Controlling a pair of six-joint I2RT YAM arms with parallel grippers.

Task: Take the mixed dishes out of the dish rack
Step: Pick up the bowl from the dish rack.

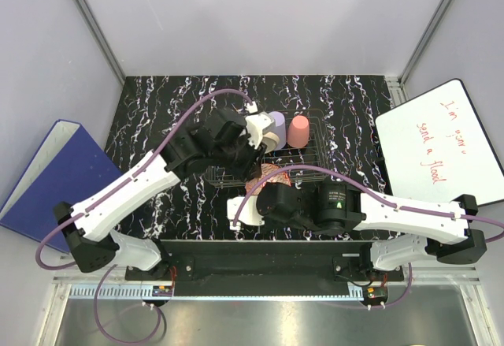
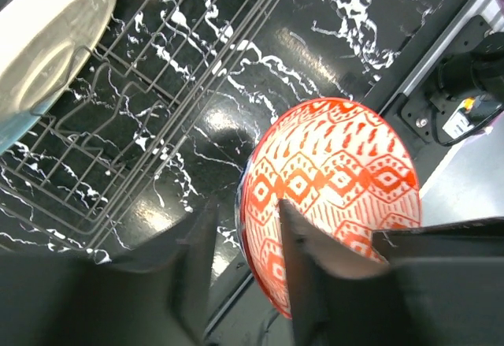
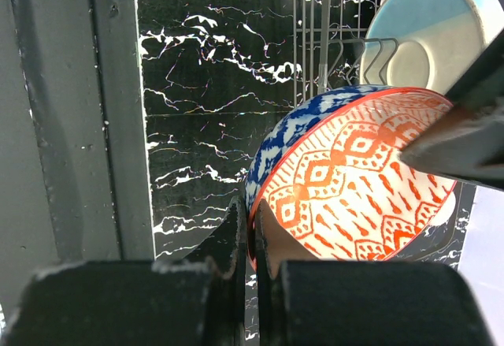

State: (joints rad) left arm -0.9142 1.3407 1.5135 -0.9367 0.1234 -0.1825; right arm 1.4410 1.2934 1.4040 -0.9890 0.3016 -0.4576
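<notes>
The mottled red-orange bowl [image 3: 362, 180], blue-patterned outside, is held on edge at the dish rack's [image 1: 315, 150] near side. My right gripper [image 3: 252, 239] is shut on its rim, one finger inside and one outside. My left gripper [image 2: 242, 263] is open with its jaws astride the opposite rim of the bowl [image 2: 339, 176], one finger inside and one outside with a gap. The light-blue-and-cream plate [image 3: 429, 35] stands in the rack [image 3: 315, 23]. The lavender cup [image 1: 277, 120] and salmon-pink cup [image 1: 298, 131] stand in the rack's far part. The whitish cup is hidden.
A blue binder [image 1: 47, 174] lies off the table's left side. A whiteboard [image 1: 441, 143] with red writing lies at the right. The table's dark front rail [image 3: 118, 109] runs just before the rack. Both arms crowd the rack's near-left corner.
</notes>
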